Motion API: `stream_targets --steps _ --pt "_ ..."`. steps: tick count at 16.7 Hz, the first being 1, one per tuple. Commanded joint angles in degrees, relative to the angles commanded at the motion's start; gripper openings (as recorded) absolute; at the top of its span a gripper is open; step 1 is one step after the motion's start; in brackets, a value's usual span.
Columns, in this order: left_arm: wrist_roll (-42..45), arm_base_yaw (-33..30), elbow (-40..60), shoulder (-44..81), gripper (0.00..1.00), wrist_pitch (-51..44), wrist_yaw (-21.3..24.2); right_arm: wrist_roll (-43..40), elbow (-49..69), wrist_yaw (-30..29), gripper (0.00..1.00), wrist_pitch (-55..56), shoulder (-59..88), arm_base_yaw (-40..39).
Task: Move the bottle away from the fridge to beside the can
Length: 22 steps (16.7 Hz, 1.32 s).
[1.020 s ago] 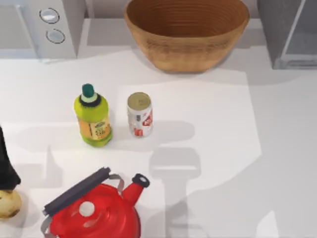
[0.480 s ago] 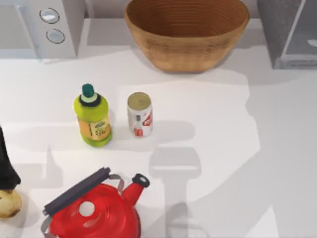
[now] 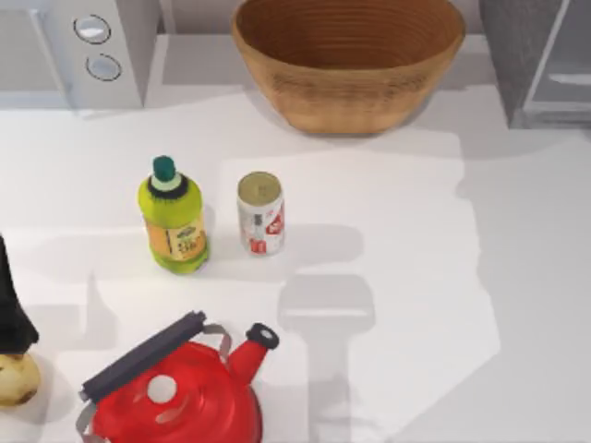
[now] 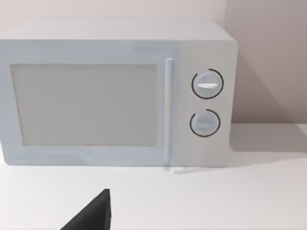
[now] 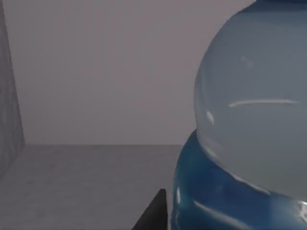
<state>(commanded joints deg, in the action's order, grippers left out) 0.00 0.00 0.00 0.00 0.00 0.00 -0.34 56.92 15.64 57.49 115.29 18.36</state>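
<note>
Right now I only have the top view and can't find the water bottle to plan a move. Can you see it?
Observer: Yes. In the right wrist view the bottle is very close to the camera.
Operator: What is around it?
Observer: A dark grey speckled wall stands beside it, likely the fridge.
Operator: And the left arm?
Observer: Its wrist view faces the microwave, whose door is shut.
</note>
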Motion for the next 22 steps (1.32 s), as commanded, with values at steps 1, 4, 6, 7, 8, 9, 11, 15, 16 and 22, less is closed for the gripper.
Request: stream_targets --steps 1,4,6,7,8,9,11,15,16,22 --pt "0.0 0.0 0.0 0.0 1.0 0.0 0.0 -0.02 -3.87 0.62 0.0 1.3 -2.04 0.46" --pt "0.0 0.0 0.0 0.0 1.0 0.0 0.0 -0.11 -12.39 2.25 0.0 4.76 -7.26 1.65" --pt "0.0 0.0 0.0 0.0 1.0 0.0 0.0 -0.15 -15.03 2.9 0.0 6.19 -9.17 2.14" --pt "0.0 0.0 0.0 0.0 1.0 0.0 0.0 -0.15 -15.43 3.0 0.0 6.44 -9.47 2.22" --pt "0.0 0.0 0.0 0.0 1.0 0.0 0.0 -0.15 -15.43 3.0 0.0 6.44 -9.47 2.22" --pt "0.0 0.0 0.0 0.0 1.0 0.0 0.0 -0.15 -15.43 3.0 0.0 6.44 -9.47 2.22" --pt "0.0 0.0 0.0 0.0 1.0 0.0 0.0 -0.05 -15.23 2.83 0.0 6.36 -9.07 1.8" --pt "0.0 0.0 0.0 0.0 1.0 0.0 0.0 0.04 -14.63 -3.27 0.0 9.76 -6.05 -4.11" --pt "0.0 0.0 0.0 0.0 1.0 0.0 0.0 0.07 -14.56 -6.29 0.0 11.03 -4.86 -7.09" --pt "0.0 0.0 0.0 0.0 1.0 0.0 0.0 0.09 -15.32 -33.35 0.0 19.18 2.74 -34.58"
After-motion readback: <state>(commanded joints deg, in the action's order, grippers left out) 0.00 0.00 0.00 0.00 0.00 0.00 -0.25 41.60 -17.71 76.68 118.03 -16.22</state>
